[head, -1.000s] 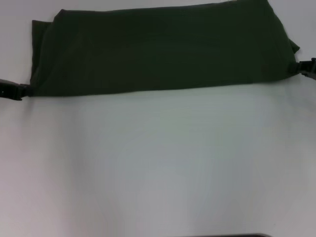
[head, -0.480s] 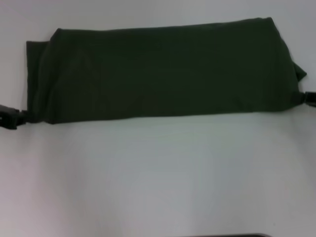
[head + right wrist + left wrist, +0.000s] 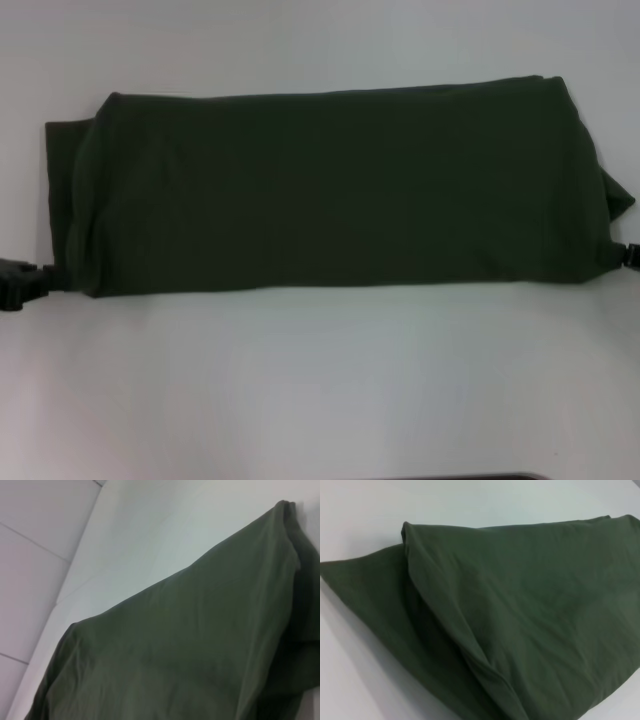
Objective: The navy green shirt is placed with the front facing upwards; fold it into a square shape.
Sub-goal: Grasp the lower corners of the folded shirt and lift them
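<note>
The navy green shirt (image 3: 330, 190) lay as a long folded band across the far desk (image 3: 320, 390), near half bare. Left gripper (image 3: 30, 280) and right gripper (image 3: 628, 255) sat at its near corners; whether clamped, cannot tell.

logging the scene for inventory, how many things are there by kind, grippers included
navy green shirt, folded into a long band on the white table: 1
grippers, the left gripper at the shirt's near left corner and the right gripper at its near right corner: 2
table: 1
total: 4
</note>
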Available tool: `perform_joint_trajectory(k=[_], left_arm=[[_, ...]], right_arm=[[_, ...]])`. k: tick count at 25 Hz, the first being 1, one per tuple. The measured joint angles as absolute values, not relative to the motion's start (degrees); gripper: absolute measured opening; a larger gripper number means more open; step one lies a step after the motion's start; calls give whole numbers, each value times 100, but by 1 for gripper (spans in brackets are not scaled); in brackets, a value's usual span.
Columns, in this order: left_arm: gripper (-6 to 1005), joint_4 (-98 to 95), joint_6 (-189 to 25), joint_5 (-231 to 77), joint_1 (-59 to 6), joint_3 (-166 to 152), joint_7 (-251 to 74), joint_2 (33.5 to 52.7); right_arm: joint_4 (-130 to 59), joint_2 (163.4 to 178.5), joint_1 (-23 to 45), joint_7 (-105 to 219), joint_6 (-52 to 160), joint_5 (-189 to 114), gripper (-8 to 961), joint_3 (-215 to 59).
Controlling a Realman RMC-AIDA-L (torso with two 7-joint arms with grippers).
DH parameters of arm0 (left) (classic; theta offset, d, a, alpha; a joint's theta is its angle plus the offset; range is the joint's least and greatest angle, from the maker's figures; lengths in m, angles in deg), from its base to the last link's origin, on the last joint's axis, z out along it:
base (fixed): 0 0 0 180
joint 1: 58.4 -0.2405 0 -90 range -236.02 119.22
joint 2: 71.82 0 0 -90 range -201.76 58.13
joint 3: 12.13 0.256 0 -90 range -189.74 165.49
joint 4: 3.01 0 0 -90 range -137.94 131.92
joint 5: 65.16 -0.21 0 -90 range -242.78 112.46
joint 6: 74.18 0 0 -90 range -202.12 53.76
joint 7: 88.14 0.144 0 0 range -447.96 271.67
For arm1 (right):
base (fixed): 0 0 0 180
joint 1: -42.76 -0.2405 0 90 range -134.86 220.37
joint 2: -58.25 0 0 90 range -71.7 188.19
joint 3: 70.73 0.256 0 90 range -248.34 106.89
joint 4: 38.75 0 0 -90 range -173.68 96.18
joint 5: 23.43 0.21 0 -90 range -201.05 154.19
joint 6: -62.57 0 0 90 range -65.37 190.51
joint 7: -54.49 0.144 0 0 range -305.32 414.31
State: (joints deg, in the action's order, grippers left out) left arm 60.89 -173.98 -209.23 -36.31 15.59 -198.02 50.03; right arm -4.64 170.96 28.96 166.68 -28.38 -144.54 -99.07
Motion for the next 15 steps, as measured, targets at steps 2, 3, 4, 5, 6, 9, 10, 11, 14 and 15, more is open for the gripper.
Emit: perform_joint_trajectory(k=[2, 3, 4, 5, 6, 9, 10, 11, 14, 15], left_arm=[[0, 6140, -17527, -20914, -3696, 1516, -19774, 5022], [0, 6167, -17579, -20914, -3727, 1492, -19758, 5032], [0, 6197, -17634, -20914, -3760, 1468, -19740, 5042], [0, 6222, -17673, -20913, -3788, 1451, -19732, 5048], [0, 6233, -17702, -20913, -3808, 1442, -19731, 5050], [0, 6282, -17799, -20941, -3861, 1433, -19730, 5052], [0, 6291, -17812, -20954, -3867, 1430, -19730, 5051], [0, 6288, -17812, -20956, -3864, 1428, -19730, 5048], [0, 6217, -17732, -20997, -3808, 1453, -19730, 5029], [0, 6195, -17678, -21033, -3789, 1464, -19730, 5024]], right_arm=[[-464, 17088, 2956, 16652, -2964, -14455, 12, -9907], [-464, 17085, 2982, 16638, -3022, -14455, 12, -9910], [-465, 17083, 3007, 16622, -3088, -14455, 12, -9917], [-465, 17081, 3028, 16610, -3140, -14462, 12, -9926], [-465, 17080, 3045, 16599, -3207, -14504, 12, -9924], [-465, 17082, 3074, 16587, -3310, -14639, 12, -9877], [-465, 17087, 3088, 16587, -3311, -14666, 12, -9852], [-468, 17090, 3097, 16586, -3301, -14672, 12, -9836], [-492, 17096, 3127, 16585, -3245, -14704, 12, -9770], [-499, 17097, 3135, 16585, -3225, -14727, 12, -9748]])
